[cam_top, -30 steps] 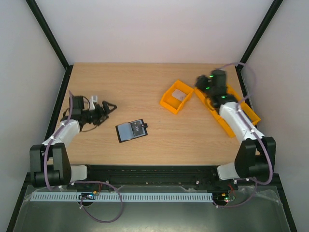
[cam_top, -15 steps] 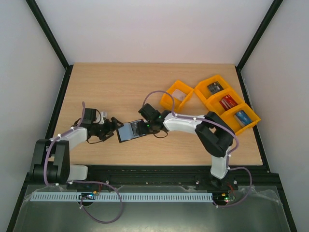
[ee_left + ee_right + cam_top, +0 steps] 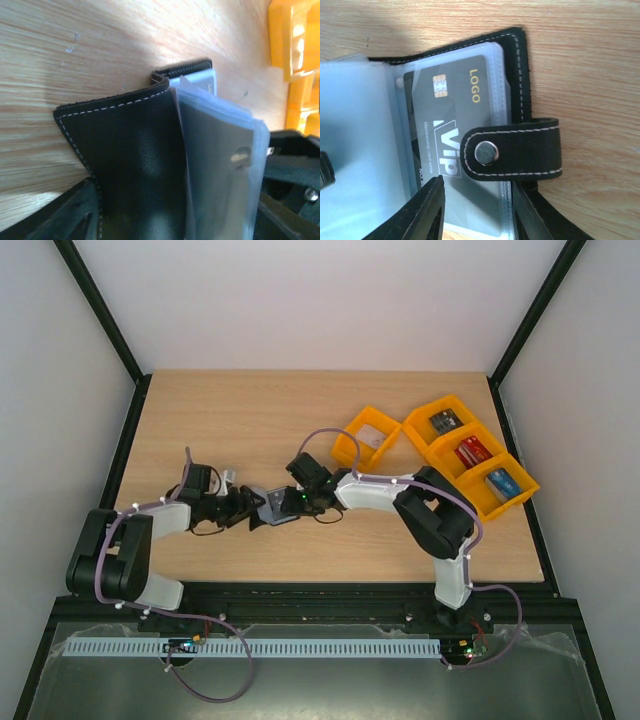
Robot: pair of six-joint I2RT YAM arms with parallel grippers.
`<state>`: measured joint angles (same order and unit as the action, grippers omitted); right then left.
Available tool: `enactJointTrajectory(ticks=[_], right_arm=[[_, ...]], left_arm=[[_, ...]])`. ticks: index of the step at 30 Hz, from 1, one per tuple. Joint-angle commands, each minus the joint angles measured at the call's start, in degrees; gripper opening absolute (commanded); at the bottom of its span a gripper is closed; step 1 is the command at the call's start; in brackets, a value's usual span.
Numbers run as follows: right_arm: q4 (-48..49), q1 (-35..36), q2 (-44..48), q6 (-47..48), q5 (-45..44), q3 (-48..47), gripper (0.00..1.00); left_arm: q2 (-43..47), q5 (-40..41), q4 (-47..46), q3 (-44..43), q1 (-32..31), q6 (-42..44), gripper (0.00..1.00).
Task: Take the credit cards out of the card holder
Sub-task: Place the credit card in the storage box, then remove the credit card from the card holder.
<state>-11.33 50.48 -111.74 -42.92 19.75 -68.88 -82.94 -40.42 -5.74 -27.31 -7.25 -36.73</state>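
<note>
on the pale wooden table (image 3: 300, 410) the small black folding leather card holder (image 3: 272, 508) is lying between both jaws. left jaws are straddling its raised cover; i cannot tell if they are gripping. right jaws are hanging apart astride the dark plastic vip card (image 3: 450, 125), lengthwise towards them.

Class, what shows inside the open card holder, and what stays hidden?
A dark card with a chip, printed LOGO and VIP, sits in a clear pocket of the card holder. The closing tab covers part of it; other pockets' contents are hidden.
</note>
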Motion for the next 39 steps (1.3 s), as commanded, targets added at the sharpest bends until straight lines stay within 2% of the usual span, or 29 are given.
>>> enactJointTrajectory(ticks=[1,4,7,11,14,18,20,24,30,33,39], right_arm=[[3.4,0.4,-2.9,-1.1,3.0,-0.2,0.35],[3.3,0.4,-3.1,-0.8,2.9,-0.4,0.31],[4.3,0.4,-2.4,-0.8,3.3,0.2,0.3],[4.4,0.4,-1.9,0.2,4.0,0.7,0.3],[4.9,0.0,1.1,2.4,3.6,1.8,0.32],[9.2,-2.5,9.6,5.7,4.4,6.5,0.35],[11.6,-4.7,14.4,7.6,5.6,9.1,0.37],[14.8,-8.6,23.6,11.9,7.4,11.6,0.43],[22.5,-8.9,34.6,17.6,13.0,14.1,0.7],[26.1,-9.0,37.6,19.2,17.0,13.6,0.8],[28.3,-9.0,41.0,21.8,21.4,11.4,0.9]], left_arm=[[-1.4,-0.4,-0.9,2.1,-0.5,-1.0,0.64],[-2.2,-0.3,-1.3,2.0,-0.5,-0.6,0.47],[-2.7,-0.9,-2.2,1.9,-0.6,-0.7,0.36],[-2.1,-1.8,-2.3,1.2,-0.5,0.8,0.04],[0.1,-2.4,1.7,-2.1,-0.3,6.2,0.02],[3.3,-4.7,12.0,-12.7,-0.1,19.1,0.02],[3.5,-6.3,19.6,-18.4,-0.1,28.2,0.02],[2.2,-7.6,39.7,-35.9,-0.2,45.9,0.02],[8.7,-13.3,52.2,-49.2,-0.9,59.3,0.02],[8.0,-17.8,63.6,-57.8,-1.6,67.0,0.02],[8.5,-27.1,75.8,-69.9,-2.5,73.3,0.02]])
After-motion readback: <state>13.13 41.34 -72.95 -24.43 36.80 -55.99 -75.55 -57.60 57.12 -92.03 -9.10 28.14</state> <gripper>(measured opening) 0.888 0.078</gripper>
